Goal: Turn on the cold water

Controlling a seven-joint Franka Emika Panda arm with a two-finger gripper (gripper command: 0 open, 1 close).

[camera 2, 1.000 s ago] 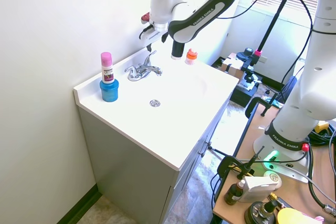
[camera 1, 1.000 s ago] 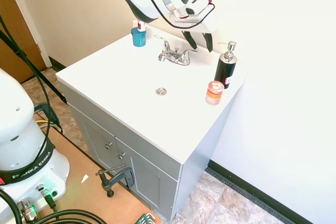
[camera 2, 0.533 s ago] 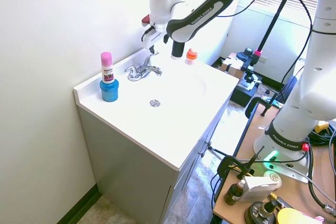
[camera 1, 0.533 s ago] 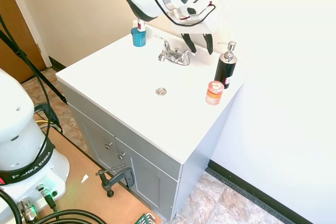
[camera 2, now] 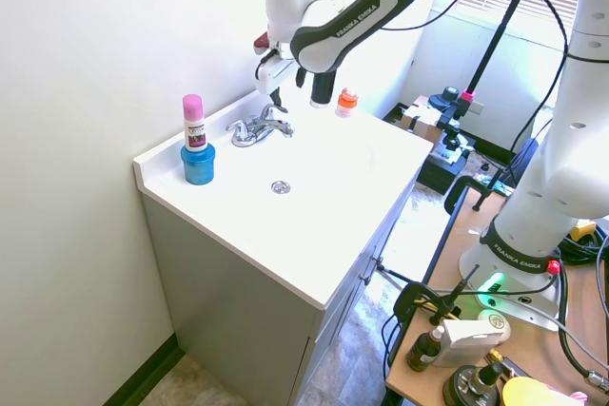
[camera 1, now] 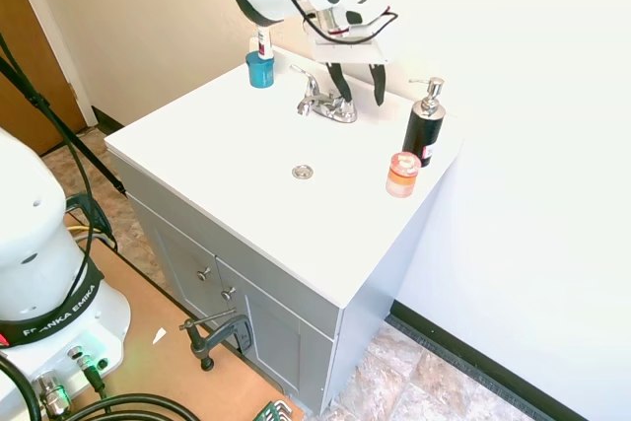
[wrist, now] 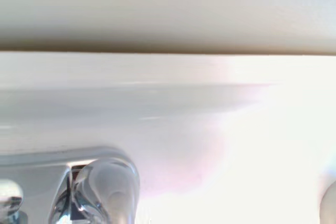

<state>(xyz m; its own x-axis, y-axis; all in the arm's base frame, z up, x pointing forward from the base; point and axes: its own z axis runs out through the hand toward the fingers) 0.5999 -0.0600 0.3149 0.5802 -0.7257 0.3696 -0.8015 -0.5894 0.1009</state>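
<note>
The gripper [camera 1: 357,84] was found with its two dark fingers [camera 1: 378,86] spread apart, pointing downward and holding nothing. In the first exterior view they hung above and slightly behind the right end of the faucet [camera 1: 326,104], with one finger coming down close to the right-hand lever [camera 1: 347,102]; contact could not be confirmed from either exterior view. In the second exterior view the gripper [camera 2: 276,94] stood just above the same end of the faucet [camera 2: 259,127], near the wall.

The faucet sat at the back of the white vanity top [camera 1: 227,145], behind the drain [camera 1: 302,173]. No water was seen running. Its two levers lay along the back edge, so the fitting's long axis ran parallel to the wall; the cold lever was the end nearer the black soap pump bottle [camera 1: 425,124]. The wrist view showed a chrome lever [wrist: 105,187] close beneath the camera, blurred, with the backsplash ledge [wrist: 157,69] beyond.

Judgement: the lever lay below and slightly forward of the open fingers. The coming move appeared to call for a short descent to bring a finger against or astride the lever, then a push to rotate it. The soap bottle and the orange-capped jar [camera 1: 402,174] stood clear to the side.
</note>
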